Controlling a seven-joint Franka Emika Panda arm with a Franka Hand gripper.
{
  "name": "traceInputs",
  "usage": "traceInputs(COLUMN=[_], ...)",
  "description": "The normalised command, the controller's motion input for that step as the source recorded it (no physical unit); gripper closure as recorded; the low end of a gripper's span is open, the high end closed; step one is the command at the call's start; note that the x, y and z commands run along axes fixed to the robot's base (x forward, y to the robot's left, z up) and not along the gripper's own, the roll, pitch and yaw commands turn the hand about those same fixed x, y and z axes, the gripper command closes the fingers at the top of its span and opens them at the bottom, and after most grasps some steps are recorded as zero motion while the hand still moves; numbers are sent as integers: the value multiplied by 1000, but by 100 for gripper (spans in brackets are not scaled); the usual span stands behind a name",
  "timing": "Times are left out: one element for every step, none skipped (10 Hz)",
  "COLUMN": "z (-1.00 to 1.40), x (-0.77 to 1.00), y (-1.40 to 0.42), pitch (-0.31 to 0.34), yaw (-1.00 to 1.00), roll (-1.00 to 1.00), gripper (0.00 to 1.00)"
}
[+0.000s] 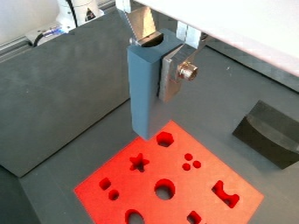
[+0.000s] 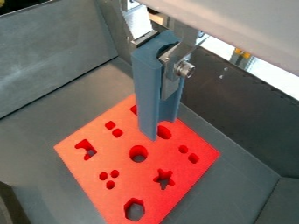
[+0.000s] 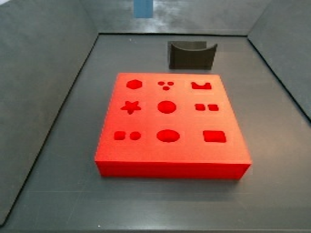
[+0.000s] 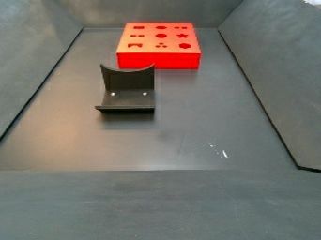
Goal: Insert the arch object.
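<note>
The arch object (image 3: pixel 190 56) is a small dark block with a curved notch. It sits on the grey floor beside the red board (image 3: pixel 183 150), apart from it. It also shows in a side view (image 4: pixel 127 89) and a wrist view (image 1: pixel 271 133). My gripper (image 1: pixel 149 131) hangs high over the red board (image 1: pixel 117 179), near its hexagonal recess, well away from the arch. Its slim grey-blue fingers (image 2: pixel 156 131) show no gap and hold nothing. In a side view only the gripper's tip (image 3: pixel 144 7) shows, at the far wall.
The red board (image 4: pixel 157 58) has several shaped recesses: star, circles, squares, hexagon, arch. Grey walls enclose the floor on all sides. Cables lie beyond one wall (image 1: pixel 52 33).
</note>
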Motion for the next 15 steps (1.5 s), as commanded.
traceInputs(z=[0, -74, -140, -283, -434, -509, -454, -280, -214, -134, -134, -203, -457, -637, -520], x=[0, 0, -77, -151, 331, 440, 654, 874, 914, 983, 957, 763, 714, 651, 489], y=[-43, 0, 0, 49, 346, 383, 269, 214, 140, 54, 0, 0, 0, 0, 0], pitch=[0, -57, -127, -133, -113, -280, -276, -214, -67, 0, 3, 27, 0, -39, 0], yaw=[0, 0, 0, 0, 0, 77, 106, 6, 34, 0, 0, -137, -329, -529, -657], roll=[0, -60, -124, 6, 6, -71, 0, 0, 147, 384, 500, 500, 409, 221, 141], gripper=[100, 100, 100, 100, 100, 100, 100, 100, 100, 100, 100, 100, 100, 100, 100])
